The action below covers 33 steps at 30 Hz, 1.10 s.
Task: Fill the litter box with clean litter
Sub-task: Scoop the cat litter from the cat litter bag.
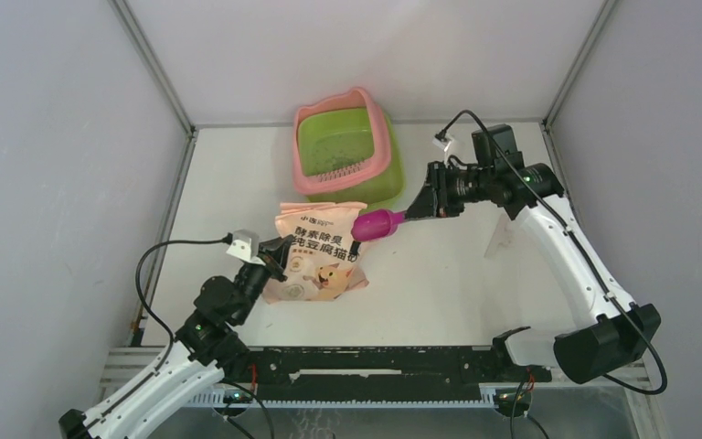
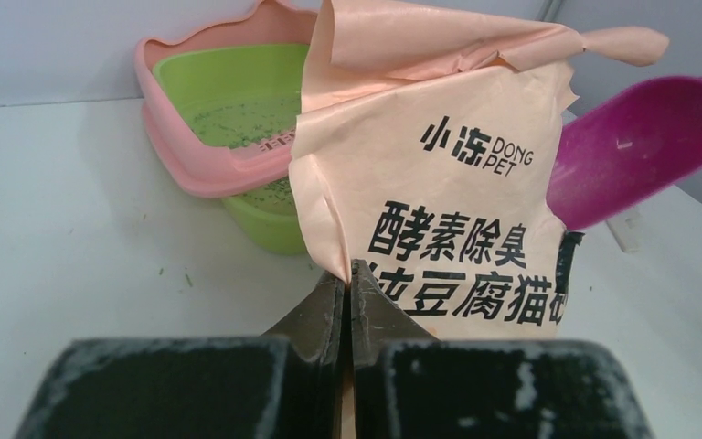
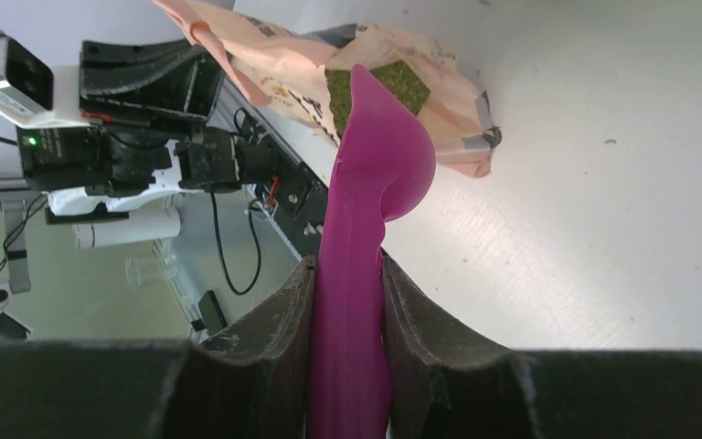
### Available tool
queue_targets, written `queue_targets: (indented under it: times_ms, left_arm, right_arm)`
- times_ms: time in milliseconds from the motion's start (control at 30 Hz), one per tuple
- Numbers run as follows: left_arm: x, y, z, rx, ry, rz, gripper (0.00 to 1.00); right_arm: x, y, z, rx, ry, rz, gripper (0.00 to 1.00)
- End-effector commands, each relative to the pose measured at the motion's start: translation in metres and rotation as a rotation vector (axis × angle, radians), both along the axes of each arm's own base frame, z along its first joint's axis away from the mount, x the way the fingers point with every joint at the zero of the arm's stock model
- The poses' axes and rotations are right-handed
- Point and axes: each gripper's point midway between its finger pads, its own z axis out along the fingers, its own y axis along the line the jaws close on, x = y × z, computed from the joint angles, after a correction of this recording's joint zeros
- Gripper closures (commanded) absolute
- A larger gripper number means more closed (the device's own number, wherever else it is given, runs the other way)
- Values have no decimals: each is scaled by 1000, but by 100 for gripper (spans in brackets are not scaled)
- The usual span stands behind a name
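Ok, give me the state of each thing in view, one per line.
litter box: upright, basin nearly bare.
litter: thin scatter of specks in the basin.
bag: top open, one edge pinched.
scoop: gripped by its handle, bowl at the bag's mouth.
left pincer: shut on the bag.
right pincer: shut on the scoop.

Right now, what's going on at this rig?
The left tool is pinched shut on the edge of the peach bag, holding it upright on the table. The right tool grips the magenta scoop by its handle, with the bowl at the bag's open top. The litter box sits behind, with only scattered litter in it.
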Motion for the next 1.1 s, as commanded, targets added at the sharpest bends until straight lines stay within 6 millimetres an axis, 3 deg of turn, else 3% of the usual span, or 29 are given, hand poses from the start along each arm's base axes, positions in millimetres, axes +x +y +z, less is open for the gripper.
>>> queue_targets:
  times_ms: [0, 200, 433, 667, 800, 1067]
  left_arm:
    - [-10, 4, 88, -161, -188, -25, 100]
    - [-12, 5, 87, -174, -196, -26, 100]
    - [-14, -1, 93, -184, -206, -61, 100]
    - [-14, -10, 97, -206, -211, -100, 100]
    - [-15, -14, 99, -222, -213, -117, 100]
    - [-15, -20, 100, -250, -212, -147, 100]
  right_arm:
    - [-15, 4, 6, 26, -37, 47, 100]
    - [-26, 14, -9, 5, 8, 96, 100]
    - [-23, 37, -29, -25, 55, 143, 100]
    - [-5, 61, -71, -118, 135, 114, 100]
    - [4, 84, -94, -136, 163, 116, 100]
    - [7, 123, -129, -102, 270, 177, 100]
